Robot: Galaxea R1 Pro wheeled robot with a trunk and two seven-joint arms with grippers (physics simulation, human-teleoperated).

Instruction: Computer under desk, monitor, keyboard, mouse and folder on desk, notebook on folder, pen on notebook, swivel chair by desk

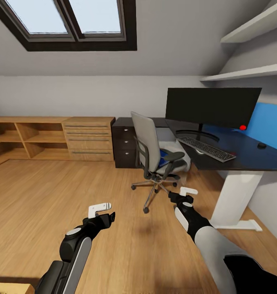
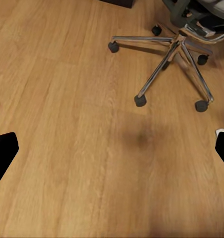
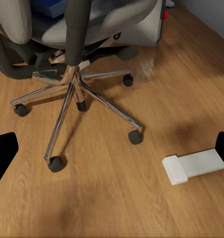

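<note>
swivel chair [image 1: 155, 155]: on wood floor [image 1: 52, 196] just beside desk [image 1: 244, 151], blue folder [image 1: 165, 157] on seat | monitor [image 1: 212, 107], keyboard [image 1: 206, 148], mouse [image 1: 261, 145]: on desk | computer [image 3: 146, 25]: behind chair, under desk | left gripper [image 1: 101, 208], right gripper [image 1: 187, 192]: well above floor near chair, fingers apart, holding nothing

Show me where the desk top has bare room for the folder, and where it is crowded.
The desk is bare at its near edge, between the keyboard and the mouse, and to the right of the mouse. It is crowded at the back, where the monitor stands with the keyboard just in front of its stand.
</note>
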